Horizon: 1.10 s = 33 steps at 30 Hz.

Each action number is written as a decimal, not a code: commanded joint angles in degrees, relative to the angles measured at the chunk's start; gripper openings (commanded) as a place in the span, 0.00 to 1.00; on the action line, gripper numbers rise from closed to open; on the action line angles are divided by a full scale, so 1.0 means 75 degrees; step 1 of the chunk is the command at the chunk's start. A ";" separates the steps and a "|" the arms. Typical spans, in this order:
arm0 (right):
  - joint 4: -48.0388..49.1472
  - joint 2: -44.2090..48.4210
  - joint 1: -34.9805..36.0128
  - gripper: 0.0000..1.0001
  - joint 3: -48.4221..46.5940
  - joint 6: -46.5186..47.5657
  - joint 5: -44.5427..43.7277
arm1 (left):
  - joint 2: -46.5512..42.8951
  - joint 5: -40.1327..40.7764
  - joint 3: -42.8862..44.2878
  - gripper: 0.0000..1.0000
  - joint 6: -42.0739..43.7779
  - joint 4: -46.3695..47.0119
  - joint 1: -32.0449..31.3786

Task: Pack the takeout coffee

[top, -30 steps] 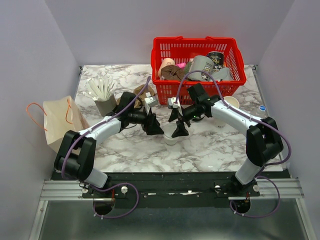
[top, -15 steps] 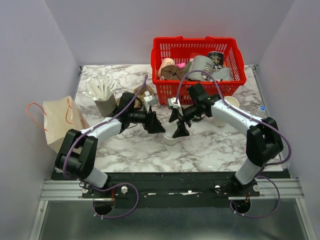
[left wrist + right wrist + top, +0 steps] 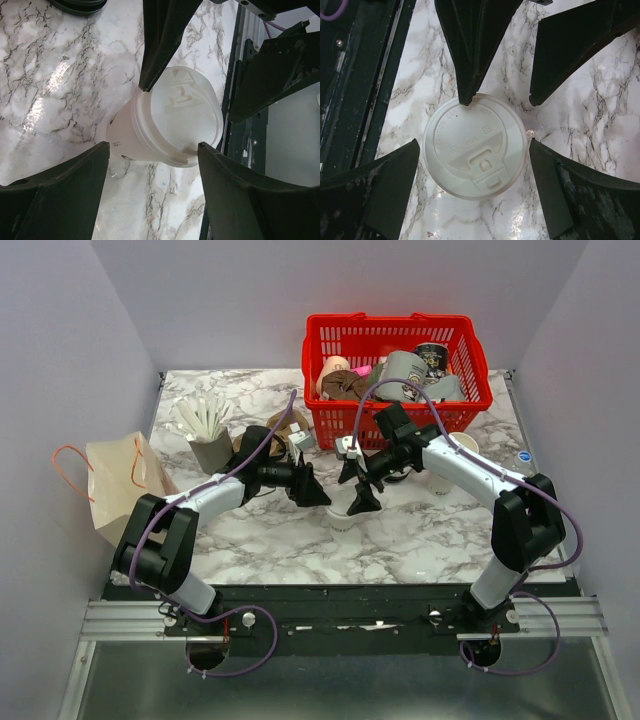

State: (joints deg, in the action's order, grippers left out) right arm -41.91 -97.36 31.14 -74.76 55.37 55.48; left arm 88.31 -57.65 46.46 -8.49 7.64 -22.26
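Top external view shows you the takeout coffee (image 3: 344, 519) standing upright on the marble table (image 3: 430, 540), near its front middle, with both grippers meeting just above it. Your left gripper (image 3: 312, 490) has its jaws spread on either side of the cup. Your right gripper (image 3: 358, 498) stands wide apart, flanking the lid (image 3: 475, 147).

takeout coffee (image 3: 475, 147) wht | table (image 3: 430, 530) gry-veined marble | basket (image 3: 390, 320) red | bag (image 3: 115, 485) brn

You have one lidded cup (image 3: 344, 521) at centre, one red basket (image 3: 390, 319) upper right, one paper bag (image 3: 118, 485) far left, one grey pot (image 3: 210, 453) upper left.
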 commanded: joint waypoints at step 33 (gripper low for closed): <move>0.0737 0.0021 0.0173 0.82 0.0757 0.0492 -0.0917 | 0.0319 -0.0587 -0.0241 0.80 -0.0274 0.0610 -0.0313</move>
State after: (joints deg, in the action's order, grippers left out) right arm -38.11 -96.60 31.92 -71.11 58.24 52.95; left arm 89.67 -59.27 45.93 -11.20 10.24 -23.55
